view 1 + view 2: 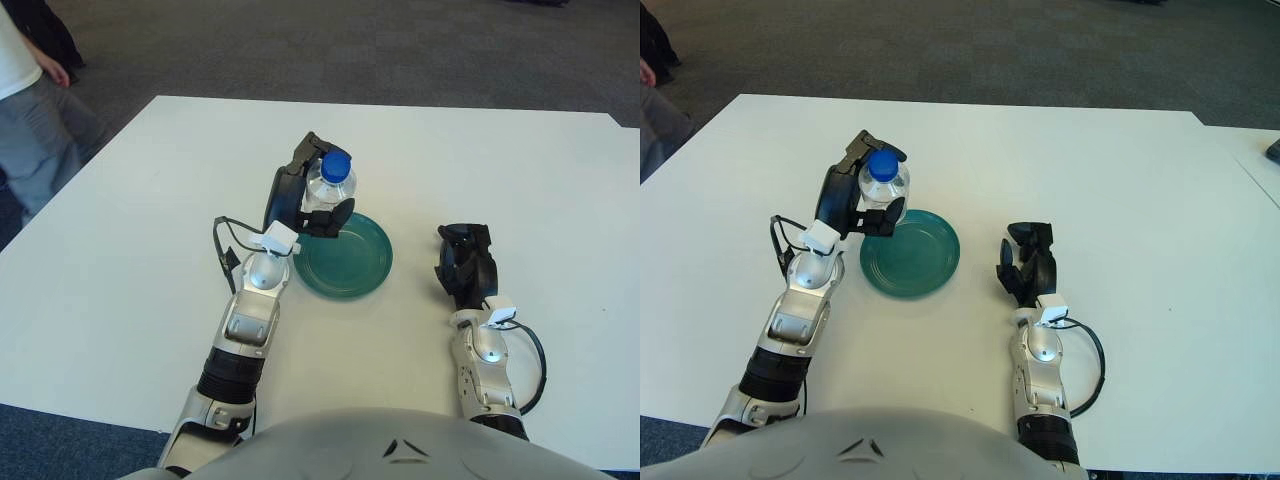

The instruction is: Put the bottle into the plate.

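Observation:
A clear bottle (329, 186) with a blue cap is held upright in my left hand (305, 195), lifted over the far left rim of the teal plate (350, 262). The hand's black fingers wrap the bottle's body from the left and below. The plate lies flat near the middle of the white table (480, 170) and has nothing in it. My right hand (465, 262) shows to the right of the plate, a short gap away, holding nothing.
A person (35, 100) in grey trousers stands at the table's far left corner. A black cable loops beside my left wrist (225, 255). Dark carpet lies beyond the table's far edge.

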